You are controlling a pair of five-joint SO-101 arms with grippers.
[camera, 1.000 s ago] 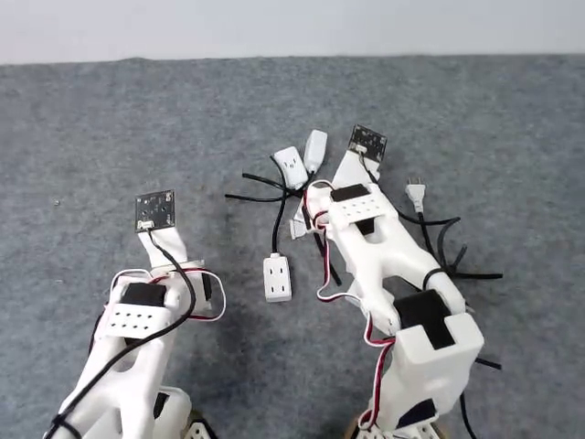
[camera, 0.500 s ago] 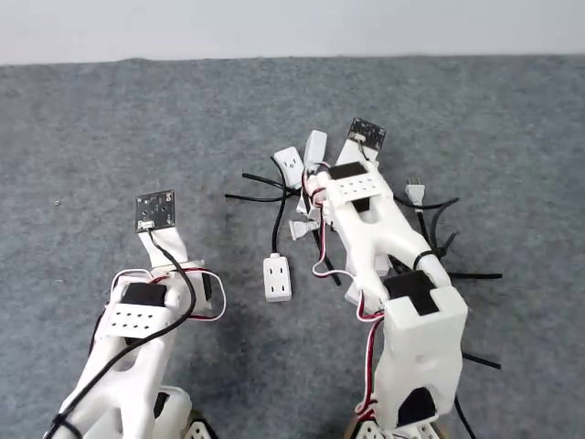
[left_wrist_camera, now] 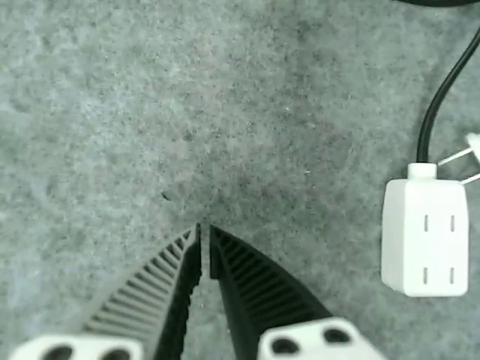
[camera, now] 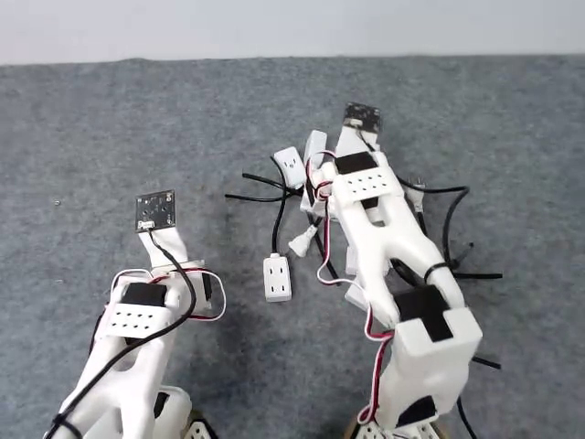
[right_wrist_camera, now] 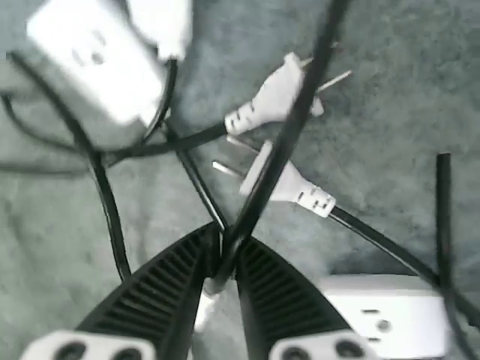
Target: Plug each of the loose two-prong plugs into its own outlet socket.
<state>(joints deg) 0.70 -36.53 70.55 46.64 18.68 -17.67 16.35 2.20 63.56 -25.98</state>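
Note:
My right gripper is shut on a black cable in the middle of the tangle. Just beyond its fingertips lie two white two-prong plugs, between one white outlet socket and another. In the high view the right arm covers that cluster, and a loose plug lies at its left side. A third socket lies alone nearer the front. My left gripper is shut and empty, low over bare carpet, left of that socket.
Black cables loop out around the right arm on both sides. Two sockets lie at the far edge of the tangle. Grey carpet spreads open to the left and at the back.
The right arm has risen a little with the cable in its fingers. The loose plug left of it slid nearer the front. The left arm has not moved.

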